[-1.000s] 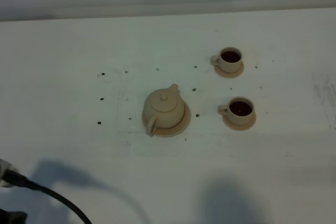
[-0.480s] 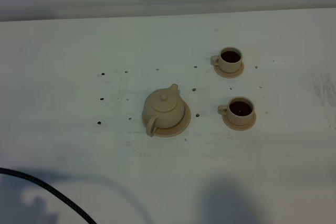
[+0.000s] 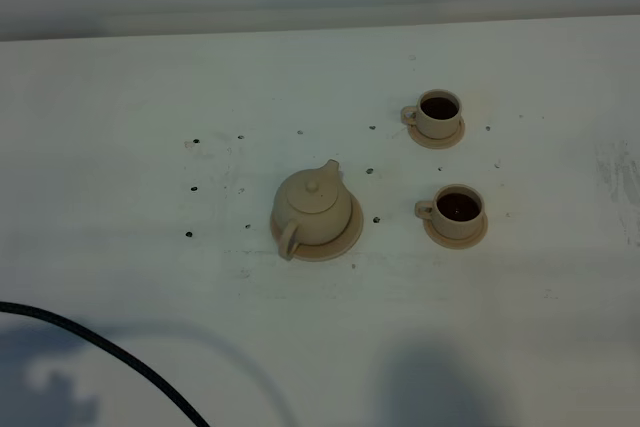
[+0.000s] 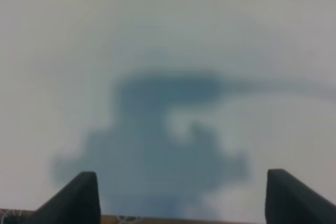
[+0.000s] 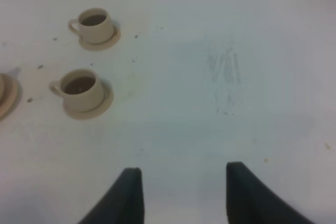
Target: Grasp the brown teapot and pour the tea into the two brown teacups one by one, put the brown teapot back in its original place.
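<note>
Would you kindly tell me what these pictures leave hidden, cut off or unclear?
- Teapot contents: exterior high view, hidden by its lid.
- Large saucer: right wrist view, cut off by the frame edge.
- Both arms: exterior high view, out of frame; only a cable shows.
- Table: left wrist view, blurred.

so the only thing moving is down in the lower left of the exterior high frame: the arm end that poked in at the left edge is gone now, and just the black cable (image 3: pixel 110 352) plus its shadow remain there.
</note>
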Tool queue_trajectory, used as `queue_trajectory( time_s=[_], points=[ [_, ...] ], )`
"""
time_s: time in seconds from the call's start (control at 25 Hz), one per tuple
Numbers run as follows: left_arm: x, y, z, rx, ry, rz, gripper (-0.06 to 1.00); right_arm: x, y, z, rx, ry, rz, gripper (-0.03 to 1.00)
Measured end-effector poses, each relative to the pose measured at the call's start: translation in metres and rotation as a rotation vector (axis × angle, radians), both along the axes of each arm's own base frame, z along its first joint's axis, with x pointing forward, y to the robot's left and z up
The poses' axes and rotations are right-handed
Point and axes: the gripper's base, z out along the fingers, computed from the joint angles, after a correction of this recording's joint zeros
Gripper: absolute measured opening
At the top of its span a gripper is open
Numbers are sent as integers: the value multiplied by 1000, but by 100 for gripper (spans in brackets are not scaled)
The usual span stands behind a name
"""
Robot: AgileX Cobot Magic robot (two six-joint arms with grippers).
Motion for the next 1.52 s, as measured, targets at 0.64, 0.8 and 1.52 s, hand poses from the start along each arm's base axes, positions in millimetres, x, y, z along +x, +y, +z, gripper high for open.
queue_trajectory(
  time_s=[0.64,0.8,1.52],
  points=[
    [-45,-1,4,21,-299,43,64,0,0,0,1,0,1,40],
    [-51,-1,4,21,-338,28,65,0,0,0,1,0,1,40],
    [-51,-1,4,22,-338,-32,65,0,1,0,12,0,8,40]
  ],
)
